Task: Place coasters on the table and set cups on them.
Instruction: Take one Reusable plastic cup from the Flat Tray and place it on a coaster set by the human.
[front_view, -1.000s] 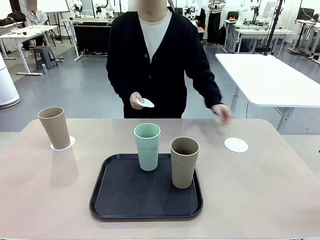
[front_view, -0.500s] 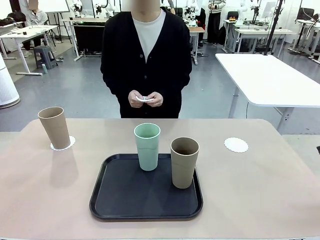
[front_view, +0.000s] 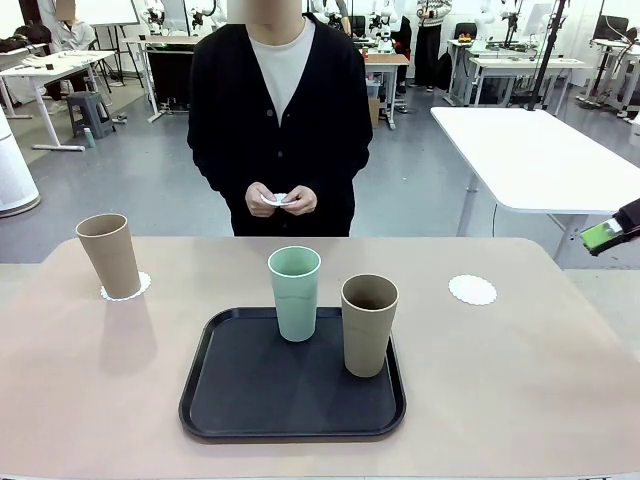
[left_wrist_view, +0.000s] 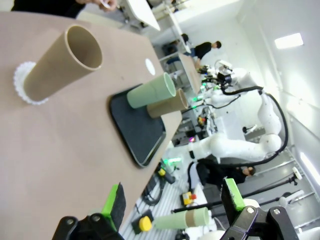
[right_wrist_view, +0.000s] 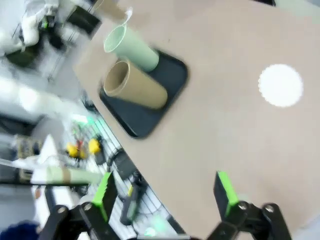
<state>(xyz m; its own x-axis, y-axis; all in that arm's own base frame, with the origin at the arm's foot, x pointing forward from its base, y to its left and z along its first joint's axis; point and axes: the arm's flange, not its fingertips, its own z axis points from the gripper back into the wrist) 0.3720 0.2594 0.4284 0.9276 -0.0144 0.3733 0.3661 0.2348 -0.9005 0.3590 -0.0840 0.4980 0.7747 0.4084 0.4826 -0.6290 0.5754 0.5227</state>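
Left jaws stand wide open with nothing between their green pads (left_wrist_view: 114, 196), hanging off the near left part of the bench (front_view: 500, 400). Right jaws are spread just as wide and empty, green pads (right_wrist_view: 223, 186) above the bench's right end; in the front view one pad (front_view: 601, 236) shows at the right edge, clear of the top.

All three cups stand upright, long axis vertical, open mouth up and narrow end down. The left tan cup (front_view: 109, 255) is at the far left of the bench on a coaster (front_view: 138, 286), set off-centre so that the lace edge shows at one side of its base. The mint cup (front_view: 295, 293) and the second tan cup (front_view: 368, 325) stand close together without touching on the black tray (front_view: 250, 405) at the middle; the mint one is at the tray's far edge, the tan one nearer and to the right.

A bare coaster (front_view: 472, 290) lies flat at the far right, well apart from the tray. The person's hands (front_view: 262, 200) hold the third coaster (front_view: 278, 199) between them past the far edge
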